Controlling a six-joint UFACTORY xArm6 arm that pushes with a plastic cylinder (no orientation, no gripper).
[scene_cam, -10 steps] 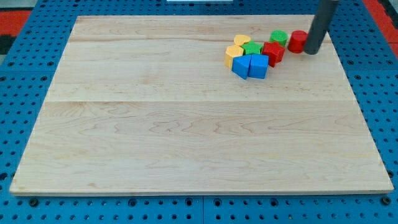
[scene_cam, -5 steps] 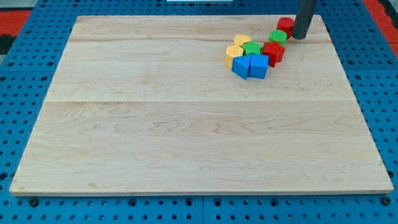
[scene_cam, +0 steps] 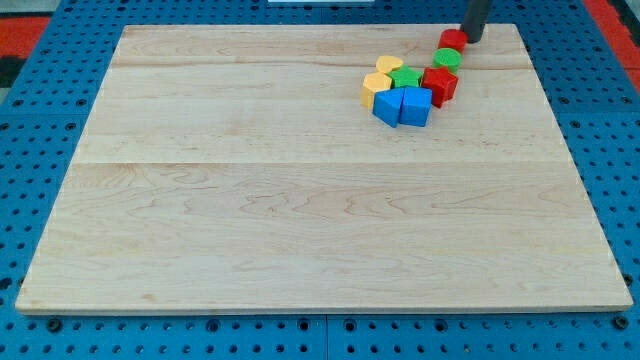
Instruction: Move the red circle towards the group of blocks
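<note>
The red circle (scene_cam: 452, 39) lies near the board's top right, just above the green circle (scene_cam: 447, 58) and touching or almost touching it. My tip (scene_cam: 473, 38) stands right beside the red circle, on its right. Below the green circle sits the group: a red block (scene_cam: 438, 85), a green block (scene_cam: 405, 78), two yellow blocks (scene_cam: 389, 65) (scene_cam: 375, 88) and two blue blocks (scene_cam: 414, 105) (scene_cam: 386, 107), packed close together.
The wooden board (scene_cam: 300, 200) lies on a blue pegboard surface (scene_cam: 30, 120). The board's top edge runs just above the red circle and my tip.
My tip has moved toward the board's top edge and to the left. The red circle went with it, from right of the green circle to just above it.
</note>
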